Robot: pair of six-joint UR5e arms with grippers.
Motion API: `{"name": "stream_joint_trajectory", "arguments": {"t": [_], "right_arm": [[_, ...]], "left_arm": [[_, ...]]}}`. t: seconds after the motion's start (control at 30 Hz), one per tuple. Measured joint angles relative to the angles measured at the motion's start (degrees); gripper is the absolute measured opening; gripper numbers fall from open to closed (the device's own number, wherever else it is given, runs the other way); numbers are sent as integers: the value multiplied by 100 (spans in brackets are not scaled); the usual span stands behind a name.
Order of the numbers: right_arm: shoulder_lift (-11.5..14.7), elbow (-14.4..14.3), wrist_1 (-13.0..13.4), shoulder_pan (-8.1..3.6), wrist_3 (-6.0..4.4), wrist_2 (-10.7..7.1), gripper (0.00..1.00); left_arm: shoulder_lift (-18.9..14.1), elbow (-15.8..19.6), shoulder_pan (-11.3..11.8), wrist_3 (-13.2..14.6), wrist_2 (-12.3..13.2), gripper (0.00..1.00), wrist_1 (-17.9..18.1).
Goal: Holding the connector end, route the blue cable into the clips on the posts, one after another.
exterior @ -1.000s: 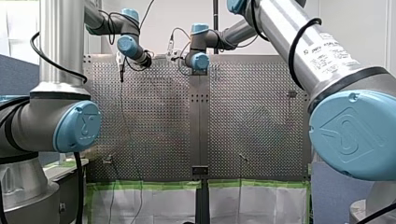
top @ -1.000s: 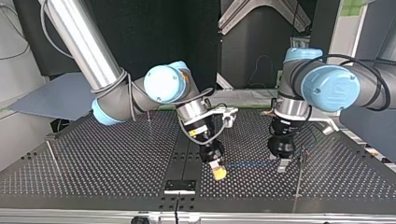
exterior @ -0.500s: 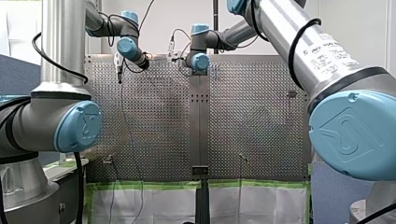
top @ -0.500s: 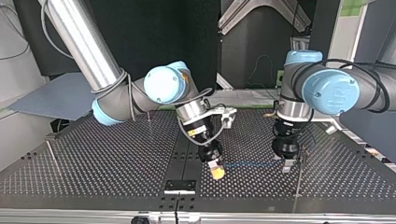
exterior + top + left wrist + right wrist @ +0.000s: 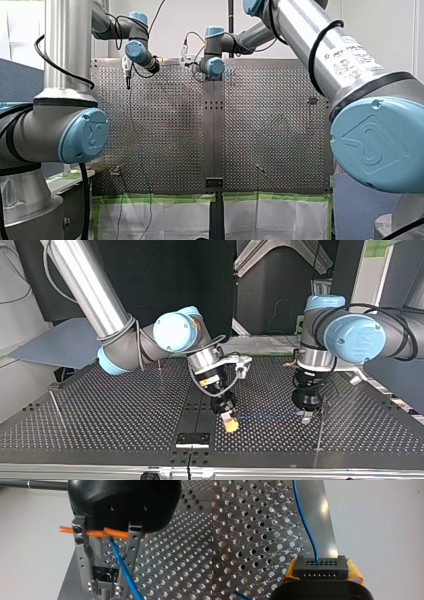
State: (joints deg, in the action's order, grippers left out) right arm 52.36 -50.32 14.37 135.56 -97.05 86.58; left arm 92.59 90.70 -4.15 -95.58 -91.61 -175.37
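With my right pincer (image 5: 321,573) pinching the connector (image 5: 322,566), I'd hold the cable (image 5: 305,522) taut through my left pincer (image 5: 105,587), whose grip I cannot tell, toward the post (image 5: 321,426) beside it.

One camera views the surface (image 5: 165,130) from behind my shoulders, another faces me from its far edge, two wrist cameras hover close above it.

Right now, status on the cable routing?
Right gripper shut on connector. Blue cable runs straight to left gripper, grip unclear. Post right beside it, clipping not visible. No obstruction seen.
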Motion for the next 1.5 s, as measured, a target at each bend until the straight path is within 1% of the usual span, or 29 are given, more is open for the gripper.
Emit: {"name": "stream_joint_trajectory", "arguments": {"t": [0.03, 0.07, 0.1, 0.13, 0.17, 0.2, 0.27, 0.3, 0.83, 1.27, 1.5], "right_arm": [[0, 0, -1, -3, 0, 0, 0], [-1, 0, -1, -6, 0, 1, 0], [-3, -1, -3, -9, 0, 1, 0], [-4, -1, -5, -9, 0, 0, 0], [-7, -1, -10, -10, 0, 0, 0], [-7, -1, -15, -10, 0, 1, 0], [-7, 0, -33, -9, 0, 1, 0], [-8, -1, -40, -9, 0, 0, 0], [-24, -2, -71, -14, 0, 21, 0], [-35, -82, -106, -92, 9, 22, 0], [-42, -95, -105, -103, 1, 26, 0]], "left_arm": [[0, 0, 2, -4, 0, 29, 3], [0, 0, 4, -6, -1, 29, 6], [-1, 0, 8, -9, -1, 20, 7], [-1, 0, 10, -10, 0, 14, 8], [-1, 0, 12, -11, -1, 14, 9], [-1, -1, 14, -12, -1, 7, 10], [1, -1, 15, -12, 2, 7, 10], [0, -2, 15, -13, 4, 0, 10], [4, -1, 25, -22, 16, 0, 18], [54, 1, -22, -30, 16, 0, 3], [102, 1, -54, -27, 2, 0, -3]]}}
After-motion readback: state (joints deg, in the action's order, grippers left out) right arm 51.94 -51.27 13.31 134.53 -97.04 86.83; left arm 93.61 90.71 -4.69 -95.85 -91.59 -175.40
